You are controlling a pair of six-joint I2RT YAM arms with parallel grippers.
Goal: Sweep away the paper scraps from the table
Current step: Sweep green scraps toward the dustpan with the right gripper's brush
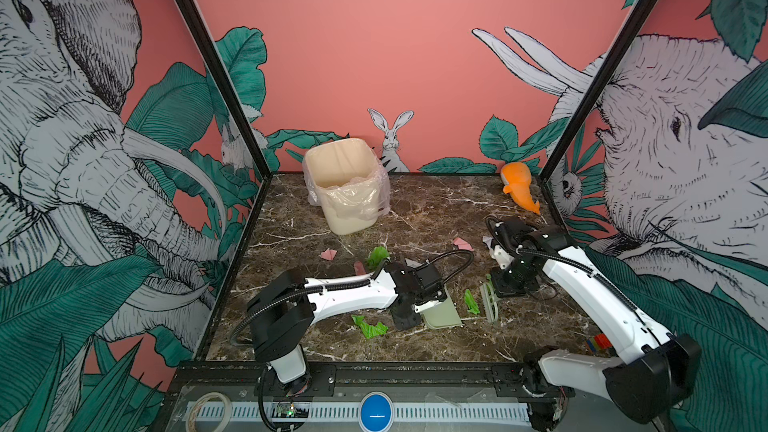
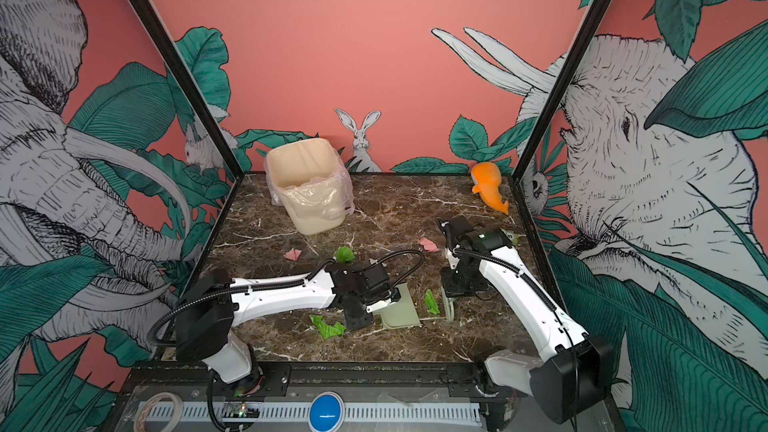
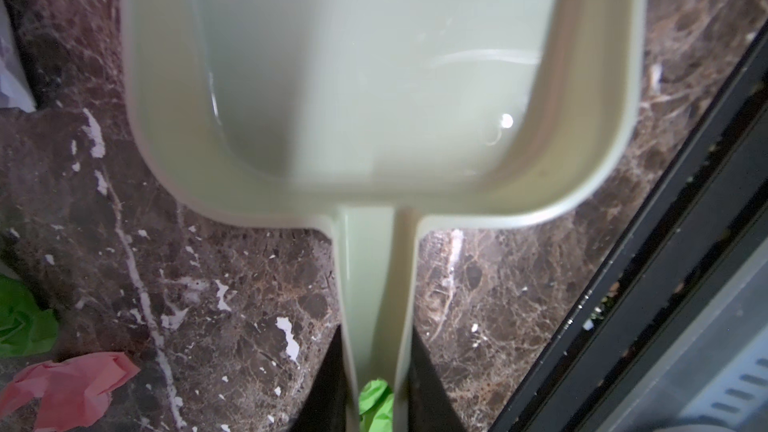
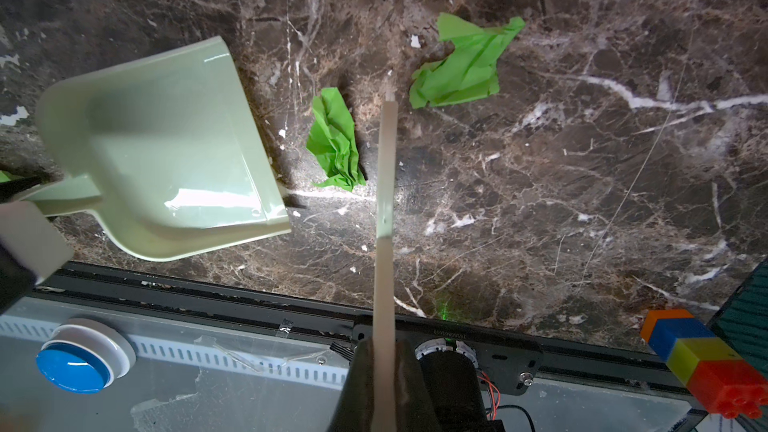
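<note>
Grip, left: your left pincer (image 3: 376,371) is narrow, clamped on the slim handle of the pale green plastic dustpan (image 1: 444,313); its dark fingers (image 3: 326,384) flank the handle on both sides.
Grip, right: your right pincer (image 4: 384,371) is closed tight on the thin stem of a pale green flat plastic sweeper (image 1: 489,301), which stands on edge. Whether its lower end touches the marble, you cannot tell.
Litter: the crumpled green and pink paper scraps (image 1: 370,327) lie scattered over the middle and front of the dark brown, white-veined marble surface (image 1: 436,209).
Between the tools: one green scrap (image 4: 334,147) lies between the dustpan's open lip and the sweeper, just beside both. You cannot tell whether it touches either. A second green scrap (image 4: 465,64) lies on the sweeper's other side, away from the dustpan.
Around the left arm: behind it sit a green scrap (image 1: 377,256) and two pink ones (image 1: 328,254) (image 1: 462,243), all apart from each other. In front of it another green scrap (image 2: 328,328) lies near the handle end.
Front edge: the dustpan lies near the black metal frame rail (image 1: 415,367), with a strip of bare marble between them.
Back edge: a cream plastic waste bin (image 1: 345,201) with a clear liner stands at the back left, and an orange carrot-shaped toy (image 1: 519,189) lies in the back right corner. Bare marble runs between them.
Open room: you have bare marble from the green scrap beyond the sweeper out to the right edge. A stack of coloured toy bricks (image 4: 706,367) sits at the front right corner.
</note>
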